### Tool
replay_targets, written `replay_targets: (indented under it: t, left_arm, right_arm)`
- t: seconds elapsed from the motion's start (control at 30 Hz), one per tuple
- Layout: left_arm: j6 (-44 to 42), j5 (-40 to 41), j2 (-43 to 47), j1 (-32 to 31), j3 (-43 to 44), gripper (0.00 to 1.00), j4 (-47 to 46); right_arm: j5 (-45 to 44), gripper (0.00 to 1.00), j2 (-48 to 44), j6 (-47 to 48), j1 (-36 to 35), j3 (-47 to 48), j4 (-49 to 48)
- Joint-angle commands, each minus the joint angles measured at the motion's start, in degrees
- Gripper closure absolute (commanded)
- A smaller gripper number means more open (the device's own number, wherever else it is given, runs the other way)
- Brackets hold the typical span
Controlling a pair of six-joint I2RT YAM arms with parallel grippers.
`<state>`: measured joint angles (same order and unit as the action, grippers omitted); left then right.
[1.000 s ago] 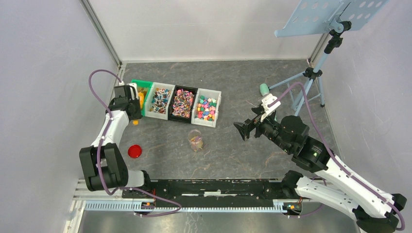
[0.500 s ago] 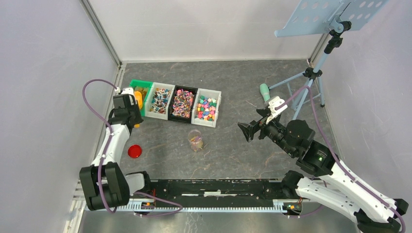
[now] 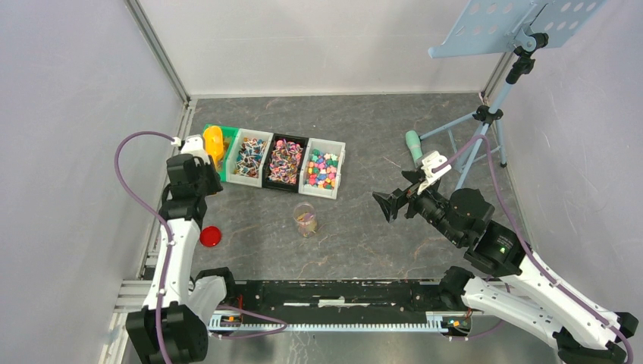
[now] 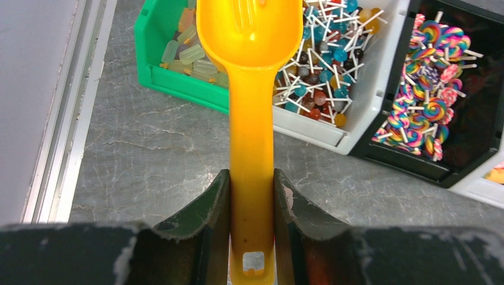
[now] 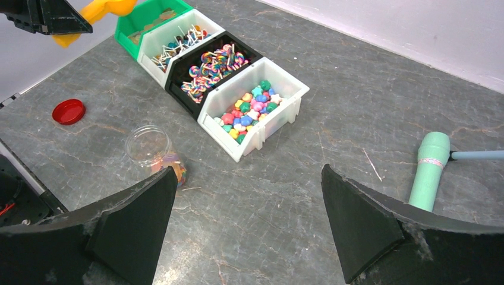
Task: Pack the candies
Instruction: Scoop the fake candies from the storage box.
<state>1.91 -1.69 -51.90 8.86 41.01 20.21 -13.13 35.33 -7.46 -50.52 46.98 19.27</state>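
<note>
Here: candies (image 5: pixel 248 111) tiny, multicoloured, heaped in white bin (image 5: pixel 277 127).

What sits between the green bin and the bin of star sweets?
A white bin of ball lollipops, then a black bin of swirl lollipops, clearest in the top view.

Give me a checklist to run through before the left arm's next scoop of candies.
1. Grip: ok. The left end effector clamps the orange scoop by its handle.
2. Load: not ok. The scoop's bowl looks empty.
3. Aim: not ok. The bowl straddles the green bin and the lollipop bin.
4. Target: ok. The jar stands upright and open, few candies inside; the red lid lies apart.
5. Other arm: ok. The right end effector is open, empty, away from the jar.
</note>
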Motion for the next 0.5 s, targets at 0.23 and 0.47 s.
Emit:
replay_targets:
  t: [0.23,0.47]
  left_arm:
    - [3.3,-7.4,8.5,-2.1,1.4,0.98,-0.6]
    - [3.8,-11.4,4.8,-6.2,7.4,0.98,6.7]
  right_arm:
    - [-0.4,0.02,-0.4,0.8,0.0,0.1,-1.8]
    - [0.8,0.02,1.4,1.0,0.0,0.5,0.3]
